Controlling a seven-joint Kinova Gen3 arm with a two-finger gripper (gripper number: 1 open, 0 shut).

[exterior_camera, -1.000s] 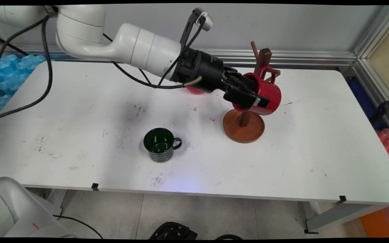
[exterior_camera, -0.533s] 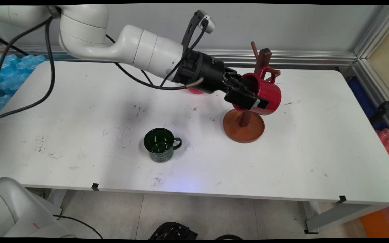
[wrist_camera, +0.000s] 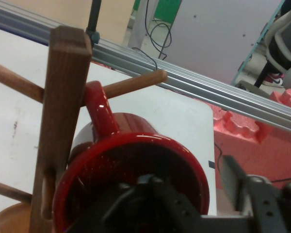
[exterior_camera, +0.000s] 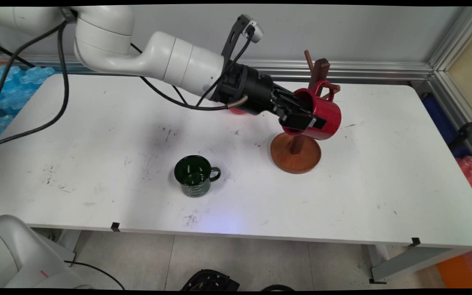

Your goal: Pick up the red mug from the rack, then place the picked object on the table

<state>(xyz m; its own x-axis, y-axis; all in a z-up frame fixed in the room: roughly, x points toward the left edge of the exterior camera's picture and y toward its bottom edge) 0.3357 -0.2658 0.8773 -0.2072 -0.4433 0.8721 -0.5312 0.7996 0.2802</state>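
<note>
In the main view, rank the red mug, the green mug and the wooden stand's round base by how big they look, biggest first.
1. Red mug, though the gripper covers part of it.
2. Wooden stand's round base, close to the red mug in spread, so that order is unsure.
3. Green mug, clearly the smallest.

arm: white links come in from the upper left and slope down to the right, above the table, black cables hanging from them
wrist: black, tilted downward to the right
gripper (exterior_camera: 309, 121): reaches sideways, one finger inside a mug's mouth, one along its outer wall
jaws: closed on the mug's wall
</note>
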